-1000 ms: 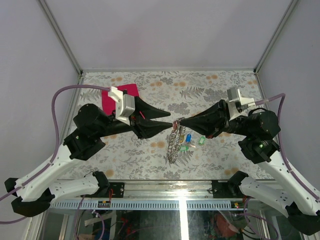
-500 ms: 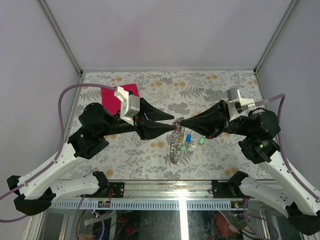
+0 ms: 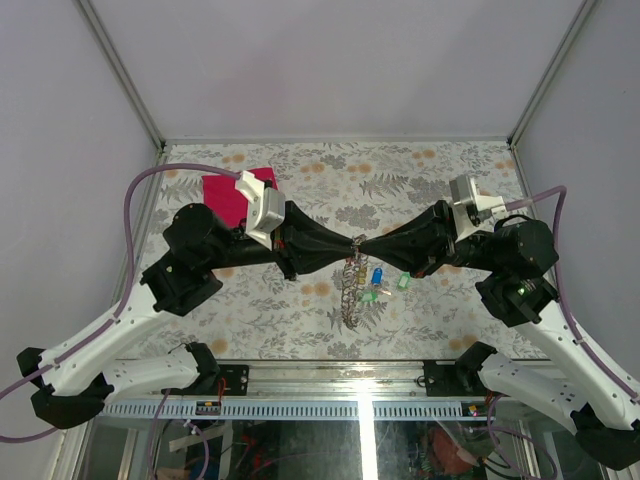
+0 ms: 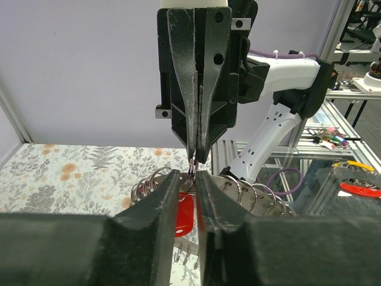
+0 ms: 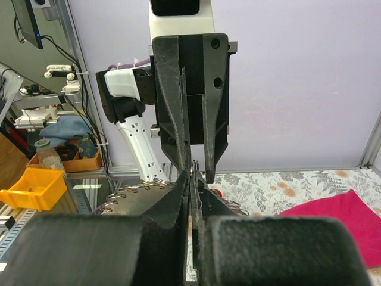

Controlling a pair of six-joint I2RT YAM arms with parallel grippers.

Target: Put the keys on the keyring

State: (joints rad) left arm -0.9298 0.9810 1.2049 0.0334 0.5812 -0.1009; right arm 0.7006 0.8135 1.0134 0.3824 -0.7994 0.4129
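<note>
— What moved?
— The left pincer (image 3: pixel 347 243). Its jaws were partly open a second ago and have now closed to a narrow slit.
— Anything else?
— It slid in to the top of the keyring (image 3: pixel 349 285) and now meets the right pincer (image 3: pixel 358 243) tip to tip.

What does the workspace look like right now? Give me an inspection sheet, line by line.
Surface: floral-patterned table.
Job's things: keyring runs from the gripper tips toward the near edge. Keys with blue, green and yellow tags lie beside it; whether they are threaded on cannot be told.
Clutter: magenta cloth, far left, partly hidden by the left arm.
Grippers: left gripper nearly closed at the keyring's wire; right gripper shut on the keyring's wire, the two tip to tip.
Cables: purple cables loop off both arms, away from the keys.
Surroundings: grey walls, aluminium frame.
</note>
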